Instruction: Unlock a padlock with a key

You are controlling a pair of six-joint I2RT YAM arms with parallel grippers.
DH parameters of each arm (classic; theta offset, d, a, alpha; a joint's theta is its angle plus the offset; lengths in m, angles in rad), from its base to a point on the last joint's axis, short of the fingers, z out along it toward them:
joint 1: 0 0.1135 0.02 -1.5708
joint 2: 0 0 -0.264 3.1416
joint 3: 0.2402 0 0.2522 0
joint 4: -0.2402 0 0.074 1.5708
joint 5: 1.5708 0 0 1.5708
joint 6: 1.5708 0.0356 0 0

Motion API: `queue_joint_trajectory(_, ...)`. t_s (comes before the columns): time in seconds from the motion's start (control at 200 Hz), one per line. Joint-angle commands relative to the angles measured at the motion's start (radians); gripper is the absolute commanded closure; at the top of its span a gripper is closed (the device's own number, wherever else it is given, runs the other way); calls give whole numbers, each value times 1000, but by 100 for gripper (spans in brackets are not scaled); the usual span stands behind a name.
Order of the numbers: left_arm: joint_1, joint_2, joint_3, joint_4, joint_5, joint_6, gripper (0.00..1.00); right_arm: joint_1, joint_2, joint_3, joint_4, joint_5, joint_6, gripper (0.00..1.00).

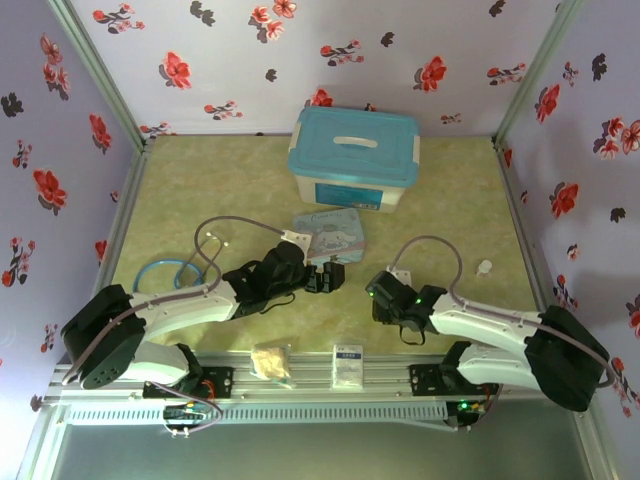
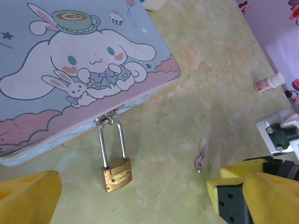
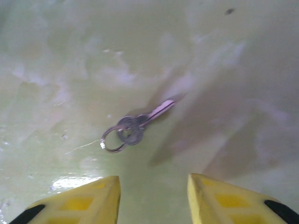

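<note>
My right pincer (image 3: 153, 182) hangs parted and empty (the nearer arm), the key (image 3: 135, 128) lying flat just ahead of its tips, blade slanting away rightward. The left pincer (image 2: 133, 191) gapes wide, the padlock (image 2: 116, 174) just ahead, hooked to the tin (image 2: 84, 70).

A tin (image 2: 70, 70) with a white cartoon rabbit on its lid lies just ahead of the left claw (image 1: 325, 277). Farther ahead of both claws stands a white box (image 1: 353, 158) with a blue lid. A small white bottle (image 1: 485, 267) sits on the green table (image 1: 200, 180), well to the right of the right claw (image 1: 375, 290). A blue hoop (image 1: 160, 261) lies far to the left of the left claw. Behind the claws, at the near edge, are a beige packet (image 1: 271, 362) and a white card (image 1: 347, 366), near each other but apart. Floral walls (image 1: 60, 120) stand around.
</note>
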State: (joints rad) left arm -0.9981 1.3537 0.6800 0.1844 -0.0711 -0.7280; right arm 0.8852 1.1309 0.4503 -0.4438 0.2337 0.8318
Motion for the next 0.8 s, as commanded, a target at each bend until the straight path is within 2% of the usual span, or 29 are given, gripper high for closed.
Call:
queue_joint_trajectory(0.0,-7,1,34,13,-18,-2,0,-29,-56,34,-33,19,-55,54)
queue_joint_trajectory(0.145,-6,2,36,16,-18,3,0,-112,-55,36,0,-60,-24,51)
queue_joint_trajectory(0.325,-7,18,41,20,-19,4,0,-111,46,75,23,-44,12,44)
queue_joint_trajectory(0.425,-5,27,40,18,-18,7,0,-111,94,99,19,-16,-15,45)
queue_joint_trajectory(0.555,-7,33,36,21,-18,9,0,-102,130,108,70,-55,-9,48)
queue_joint_trajectory(0.795,-6,54,30,46,-18,1,0,-74,256,132,99,-39,10,52)
